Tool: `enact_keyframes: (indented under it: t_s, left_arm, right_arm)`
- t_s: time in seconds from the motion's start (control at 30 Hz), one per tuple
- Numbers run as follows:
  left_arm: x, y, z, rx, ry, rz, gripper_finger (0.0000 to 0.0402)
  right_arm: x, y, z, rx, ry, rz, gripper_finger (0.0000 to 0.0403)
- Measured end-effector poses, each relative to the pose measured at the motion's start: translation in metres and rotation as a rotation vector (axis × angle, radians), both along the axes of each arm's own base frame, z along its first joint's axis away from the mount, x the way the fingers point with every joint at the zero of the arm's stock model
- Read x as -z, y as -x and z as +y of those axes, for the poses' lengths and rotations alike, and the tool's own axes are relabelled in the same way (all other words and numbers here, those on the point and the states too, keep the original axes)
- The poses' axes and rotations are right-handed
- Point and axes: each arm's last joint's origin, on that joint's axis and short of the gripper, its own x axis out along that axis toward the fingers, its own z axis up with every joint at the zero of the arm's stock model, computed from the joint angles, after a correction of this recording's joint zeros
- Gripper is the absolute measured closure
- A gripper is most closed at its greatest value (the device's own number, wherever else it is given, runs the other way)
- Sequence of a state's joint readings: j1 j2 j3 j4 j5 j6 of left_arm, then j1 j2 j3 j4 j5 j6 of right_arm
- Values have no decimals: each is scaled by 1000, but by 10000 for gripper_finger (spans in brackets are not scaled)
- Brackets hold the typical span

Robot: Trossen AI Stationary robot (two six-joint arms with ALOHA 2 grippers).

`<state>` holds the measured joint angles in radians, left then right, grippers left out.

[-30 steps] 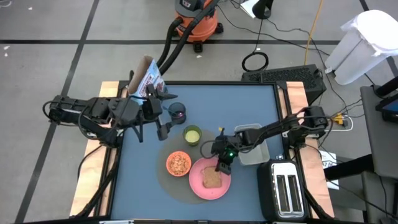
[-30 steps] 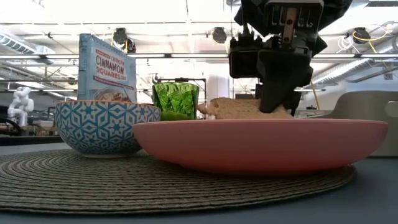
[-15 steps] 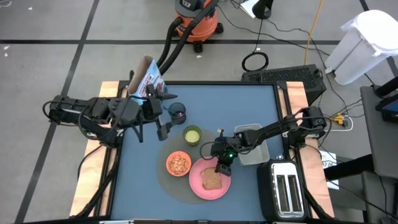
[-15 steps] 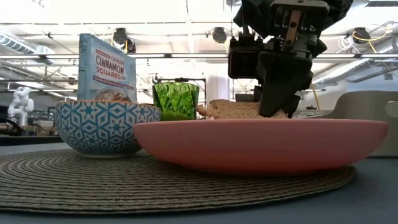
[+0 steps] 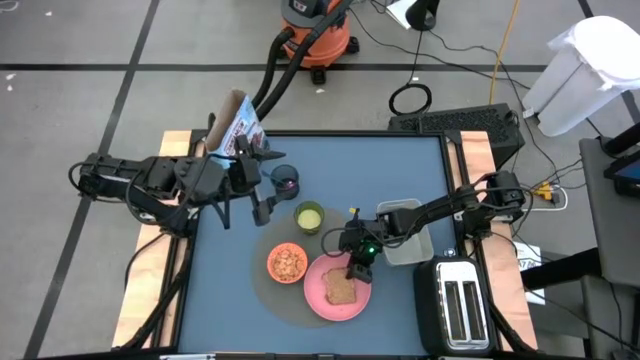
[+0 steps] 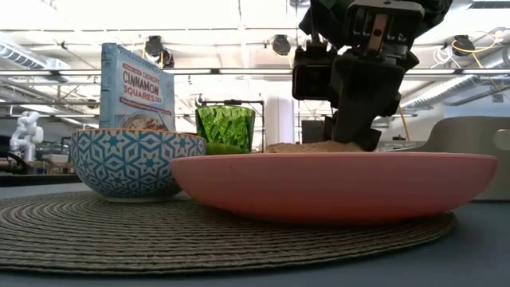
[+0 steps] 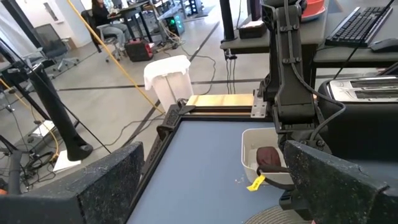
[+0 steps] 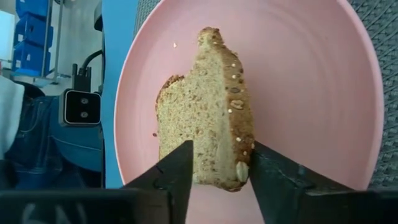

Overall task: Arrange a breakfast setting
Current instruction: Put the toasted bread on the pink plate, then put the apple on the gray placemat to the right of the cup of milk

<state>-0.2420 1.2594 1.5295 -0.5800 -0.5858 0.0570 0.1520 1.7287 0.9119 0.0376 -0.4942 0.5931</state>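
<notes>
A toast slice (image 5: 341, 289) lies on the pink plate (image 5: 362, 303) on the round grey mat (image 5: 262, 290). My right gripper (image 5: 355, 272) is open just above the toast's far end, one finger on each side of it (image 8: 217, 174). A bowl of cereal (image 5: 287, 263) and the green cup (image 5: 309, 217) also stand on the mat. The dark blue mug (image 5: 286, 181) and the cereal box (image 5: 238, 125) stand farther back. My left gripper (image 5: 262, 208) is open and empty high above the table. The dark red fruit (image 7: 268, 157) lies in the clear tub. No spoon shows. My right gripper comes from above, slanting, with its fingers (image 8: 177, 180) on either side of the toast's end (image 8: 217, 168). The toast lies flat on the plate (image 8: 311, 93). I cannot tell whether the fingers touch it.
The clear tub (image 5: 405, 240) sits right of the plate, and the black toaster (image 5: 460, 305) stands at the near right corner. Bare blue table shows at the far right (image 5: 400, 165) and the near left (image 5: 215, 300).
The toast has gone down. A second ago it stood well above the plate's rim in the low view, and now it lies low in the plate, barely above the rim. My right gripper has stayed over it.
</notes>
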Motion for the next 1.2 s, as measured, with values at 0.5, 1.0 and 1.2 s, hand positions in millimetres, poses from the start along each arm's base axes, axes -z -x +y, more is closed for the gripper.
enact_keyframes:
  t_s: [0.5,1.0,1.2]
  left_arm:
    - [0,0,0,-1,2,-1,9]
    - [0,0,0,-1,2,0,9]
    - [0,0,0,0,1,2,9]
  right_arm:
    - [1,-1,-2,58,81,-19,200]
    - [-7,-1,-3,11,115,-94,201]
    - [-11,-1,-3,14,110,-107,202]
